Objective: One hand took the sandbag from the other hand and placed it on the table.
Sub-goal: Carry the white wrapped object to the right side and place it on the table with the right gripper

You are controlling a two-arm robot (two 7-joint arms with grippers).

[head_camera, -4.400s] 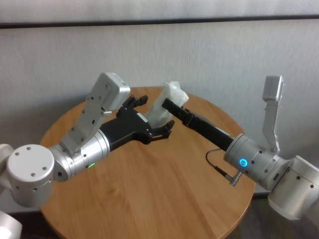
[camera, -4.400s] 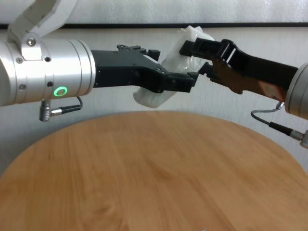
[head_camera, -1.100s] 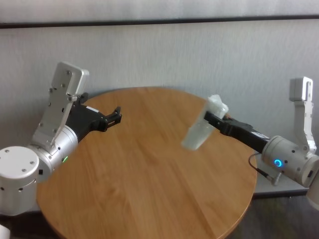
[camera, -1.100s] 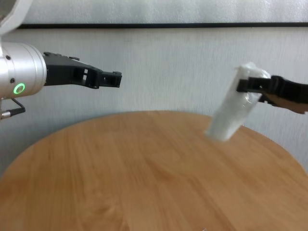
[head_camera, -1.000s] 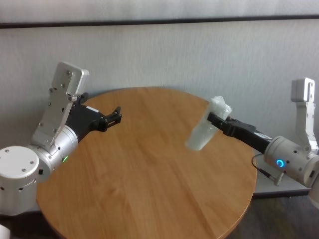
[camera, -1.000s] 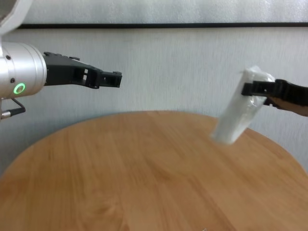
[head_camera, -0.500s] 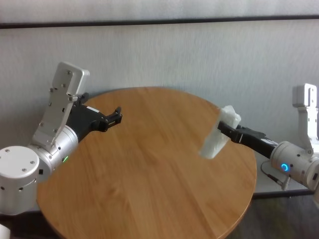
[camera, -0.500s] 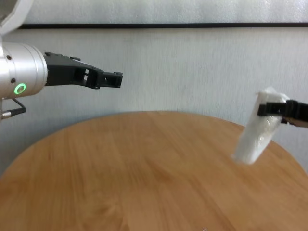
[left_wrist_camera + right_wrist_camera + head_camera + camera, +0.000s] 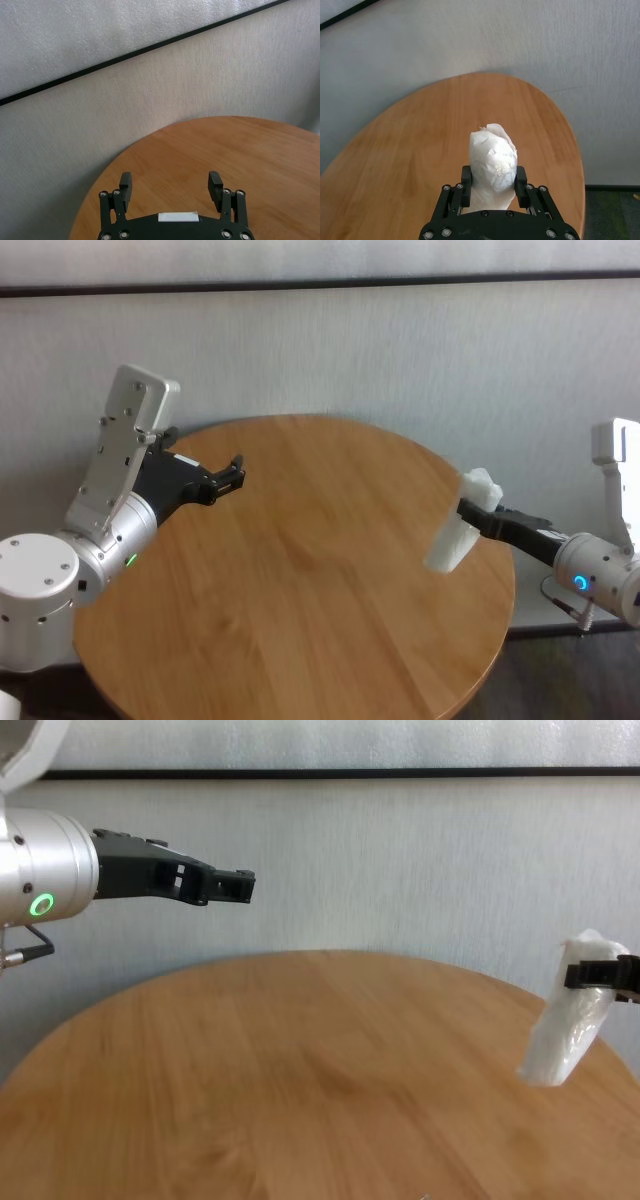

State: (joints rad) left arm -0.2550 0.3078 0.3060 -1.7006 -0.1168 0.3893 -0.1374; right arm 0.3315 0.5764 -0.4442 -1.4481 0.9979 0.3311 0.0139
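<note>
The blue-ringed black two-finger right gripper (image 9: pixel 493 186) pinches the upper end of the small white crinkled sandbag (image 9: pixel 462 519), which hangs tilted from its fingertips above the right edge of the round light-brown wooden table (image 9: pixel 300 590), not touching it. The green-ringed black left gripper (image 9: pixel 170 186) hovers well apart over the table's far left edge, fingers spread and empty.

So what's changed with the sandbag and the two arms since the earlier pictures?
The right pincer carried the sandbag off to the robot's right and lower, so it now hangs at the right edge of the table, not yet set down. The left pincer drew back to the left and has hovered open there for the last second.
</note>
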